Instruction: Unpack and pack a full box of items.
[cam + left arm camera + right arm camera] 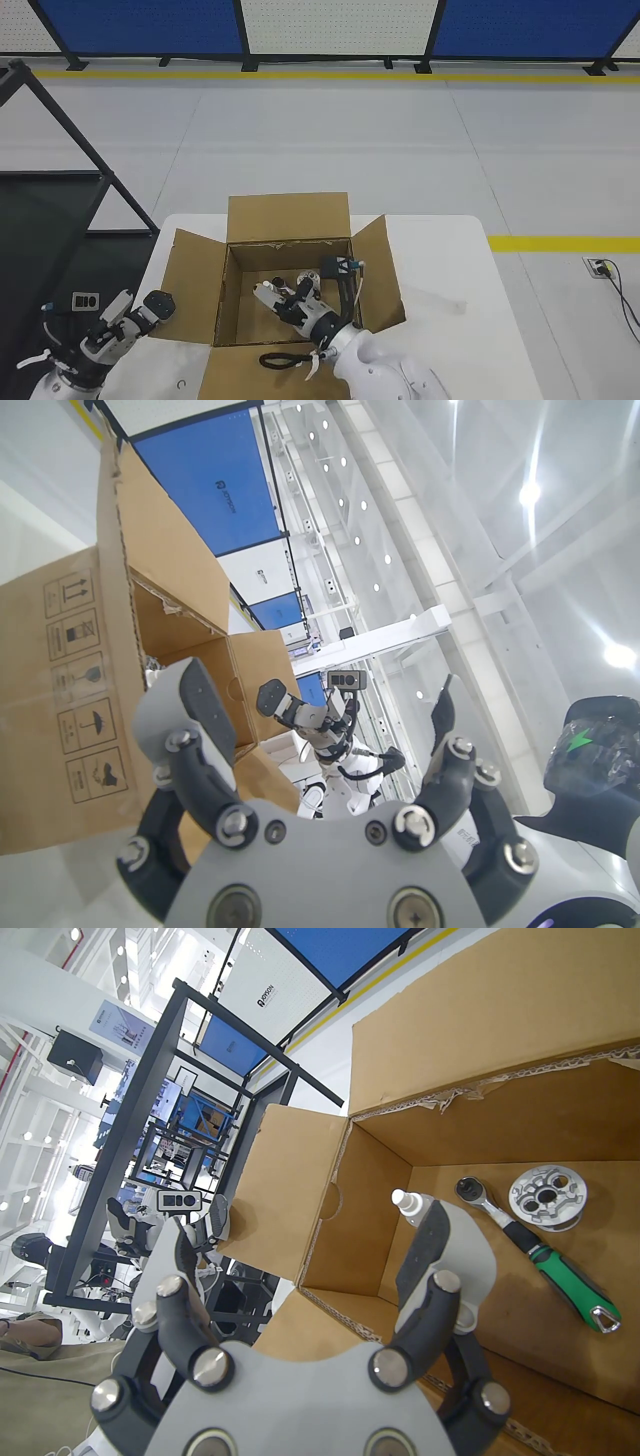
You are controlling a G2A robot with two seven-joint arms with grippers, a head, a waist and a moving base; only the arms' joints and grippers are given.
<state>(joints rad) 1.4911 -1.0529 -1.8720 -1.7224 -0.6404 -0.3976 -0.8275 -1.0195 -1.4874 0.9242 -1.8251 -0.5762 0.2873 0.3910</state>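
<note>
The open cardboard box (pixel 290 216) stands mid-table with all its flaps folded out. My right gripper (pixel 291 297) hangs open above it, holding nothing. In the right wrist view the open right gripper (pixel 305 1238) is above the box floor (pixel 500 1138). There lie a green-handled ratchet wrench (pixel 545 1258) and a silver metal spool (pixel 547 1198). A white bottle tip (pixel 402 1200) pokes out behind one finger. My left gripper (pixel 152 307) sits open outside the box's left flap, raised at the table's left edge. The left wrist view has the left gripper (pixel 320 700) beside the box wall (pixel 75 710).
The white table (pixel 450 300) has bare room to the right of the box. A black metal rack (pixel 70 160) stands off the table's left side. Blue and white partition panels (pixel 340 25) line the far floor.
</note>
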